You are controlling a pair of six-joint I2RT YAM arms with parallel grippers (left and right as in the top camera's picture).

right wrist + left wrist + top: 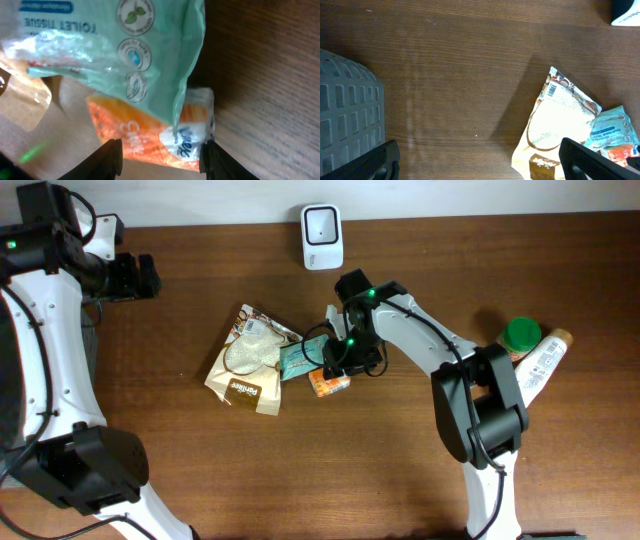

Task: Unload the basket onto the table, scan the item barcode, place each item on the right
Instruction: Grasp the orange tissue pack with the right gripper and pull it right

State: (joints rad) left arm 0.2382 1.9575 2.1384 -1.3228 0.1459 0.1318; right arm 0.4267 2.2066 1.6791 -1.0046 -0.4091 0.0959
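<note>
Hovering over the orange sachet (130,135) at mid-table, the right gripper (161,152) is standing partly open and gripping nothing. The sachet is lying flat, its long axis running across the jaws, half under a teal pack (150,50) reading "TOILET TISSUE". The left gripper (477,155) is gaping wide and empty, well apart from the white scanner (322,236).

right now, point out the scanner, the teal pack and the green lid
scanner (322,237): overhead view, centre of its white body
teal pack (295,362): overhead view, middle of its printed face
green lid (521,333): overhead view, centre of its top
</note>
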